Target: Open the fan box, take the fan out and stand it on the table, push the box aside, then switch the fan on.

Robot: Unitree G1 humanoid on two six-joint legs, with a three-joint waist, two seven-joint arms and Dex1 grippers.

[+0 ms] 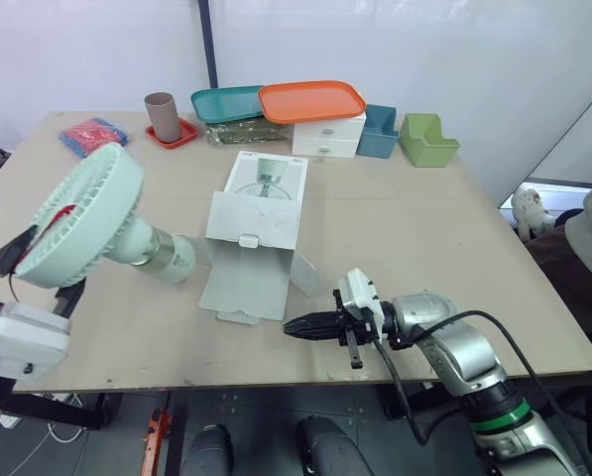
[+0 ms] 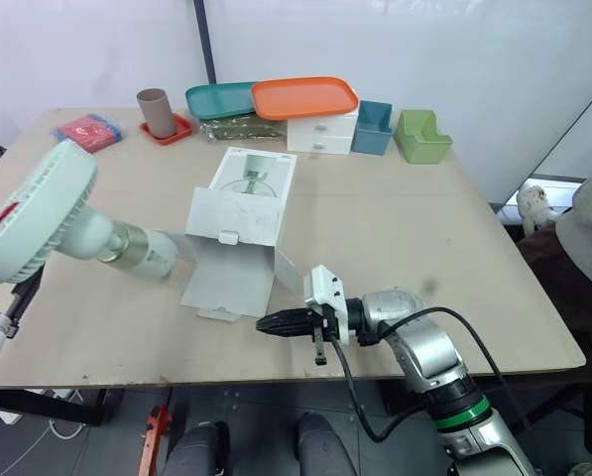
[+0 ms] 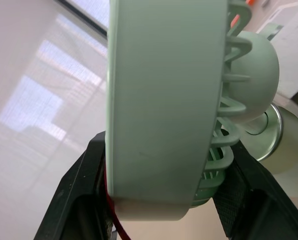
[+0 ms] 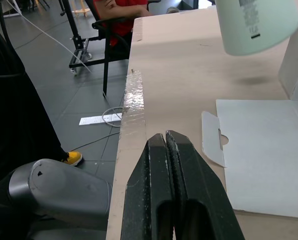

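Left claw (image 3: 166,170) clamps the fan (image 1: 87,213); right claw (image 4: 165,139) is pinched fully closed.

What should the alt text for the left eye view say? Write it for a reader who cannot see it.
The left gripper holds a mint-green fan by its head, tilted above the left side of the table. The open white box lies mid-table, its flap toward the robot, with the shut right gripper beside that flap.
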